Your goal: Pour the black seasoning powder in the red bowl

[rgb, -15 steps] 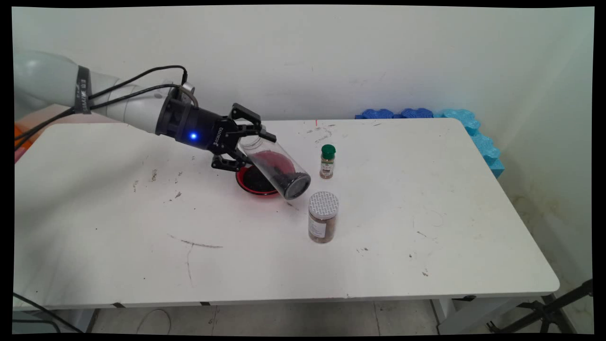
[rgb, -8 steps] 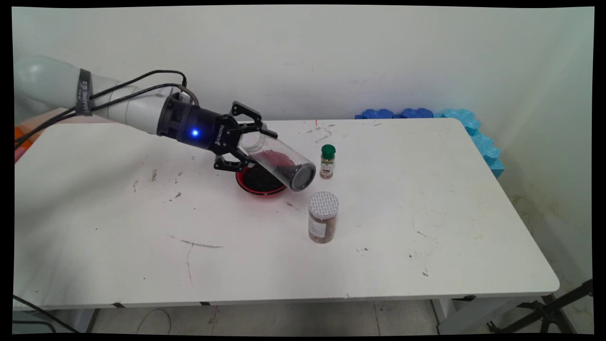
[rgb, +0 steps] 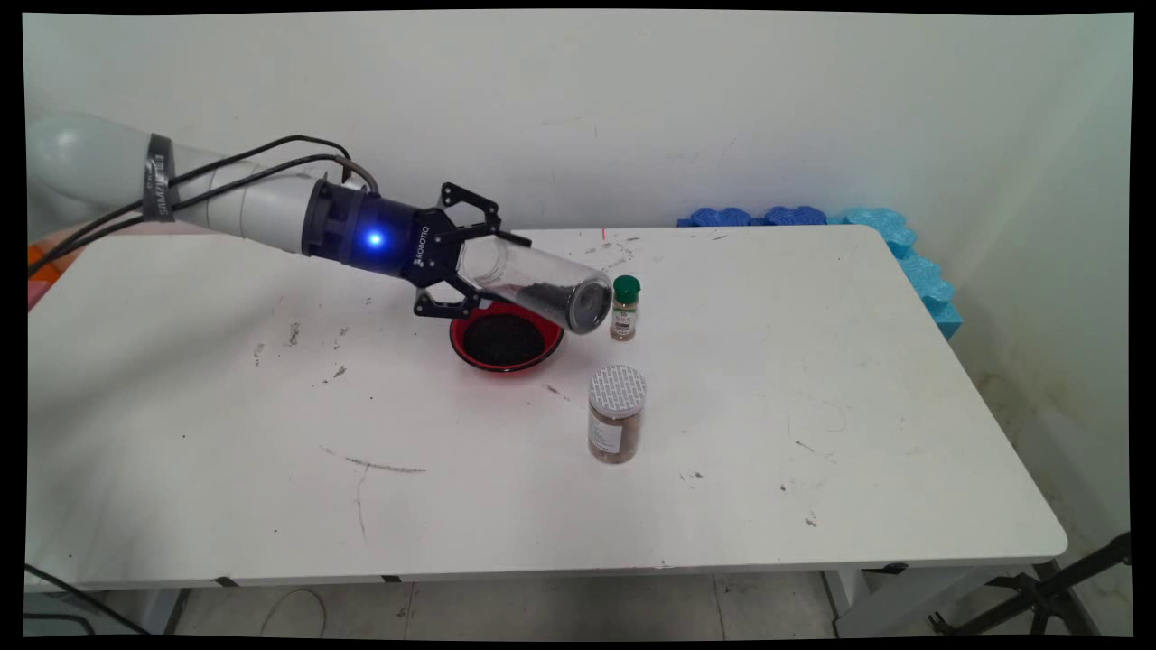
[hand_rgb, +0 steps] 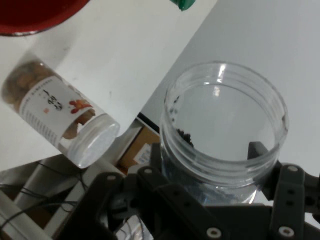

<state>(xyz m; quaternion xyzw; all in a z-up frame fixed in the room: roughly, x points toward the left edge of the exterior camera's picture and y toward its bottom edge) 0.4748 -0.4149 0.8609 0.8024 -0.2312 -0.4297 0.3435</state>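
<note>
Jar (rgb: 535,286) has swung up from steeply tipped to nearly level since a second ago, its bottom end now just beside the green-capped bottle (rgb: 624,308). Gripper (rgb: 474,264) is clamped on the jar near its open mouth, holding it above the red bowl (rgb: 506,341) of dark grains. A layer of grains remains inside. Clear plastic, likely light and slick; the grip near the neck looks best. Capped spice jar (rgb: 617,413) stands nearer the camera on the table (rgb: 813,406).

white arm reaching in from left; black gripper (rgb: 476,255) clamped, tilted sideways
</note>
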